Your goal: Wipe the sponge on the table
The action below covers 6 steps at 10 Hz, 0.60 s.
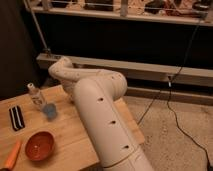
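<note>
A small light-blue block lies on the light-brown wooden table (65, 137), just right of a clear bottle. Nothing touches it. My white arm (100, 110) rises from the lower middle and bends back to a curled end (61, 71) above the table's back edge. My gripper does not show; it is hidden behind the arm's own links.
A clear plastic bottle (34, 95) stands at the table's back. A black-and-white striped thing (17, 118) lies at the left, an orange bowl (39, 145) near the front, and an orange stick-like thing (12, 156) at the front left edge. Carpet and a black cable (175, 95) are on the right.
</note>
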Motion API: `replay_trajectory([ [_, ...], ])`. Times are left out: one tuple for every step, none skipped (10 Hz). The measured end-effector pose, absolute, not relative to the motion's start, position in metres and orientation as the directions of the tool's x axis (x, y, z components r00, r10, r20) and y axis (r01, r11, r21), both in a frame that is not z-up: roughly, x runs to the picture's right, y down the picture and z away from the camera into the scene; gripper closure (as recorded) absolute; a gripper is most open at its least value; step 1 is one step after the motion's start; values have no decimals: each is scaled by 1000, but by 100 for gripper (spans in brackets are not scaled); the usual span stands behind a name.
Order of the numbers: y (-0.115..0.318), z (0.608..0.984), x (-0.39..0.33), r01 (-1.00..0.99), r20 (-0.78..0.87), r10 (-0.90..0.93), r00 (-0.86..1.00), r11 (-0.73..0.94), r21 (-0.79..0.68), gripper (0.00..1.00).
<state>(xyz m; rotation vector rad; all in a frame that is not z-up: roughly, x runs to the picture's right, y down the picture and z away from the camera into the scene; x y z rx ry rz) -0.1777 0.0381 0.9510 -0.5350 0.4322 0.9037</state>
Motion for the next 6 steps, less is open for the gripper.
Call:
replay_trajectory([
  [38, 951, -166, -834, -572, 622, 535, 497, -240, 100],
  [38, 950, -160, -840, -581, 622, 524, 491, -232, 97],
  [38, 950, -155, -845, -588, 623, 515, 486, -225, 94],
  [38, 950, -154, -845, -589, 624, 514, 485, -224, 94],
  [38, 949, -157, -844, -588, 622, 517, 487, -227, 94],
  [39, 949, -158, -845, -589, 622, 516, 484, -229, 94],
])
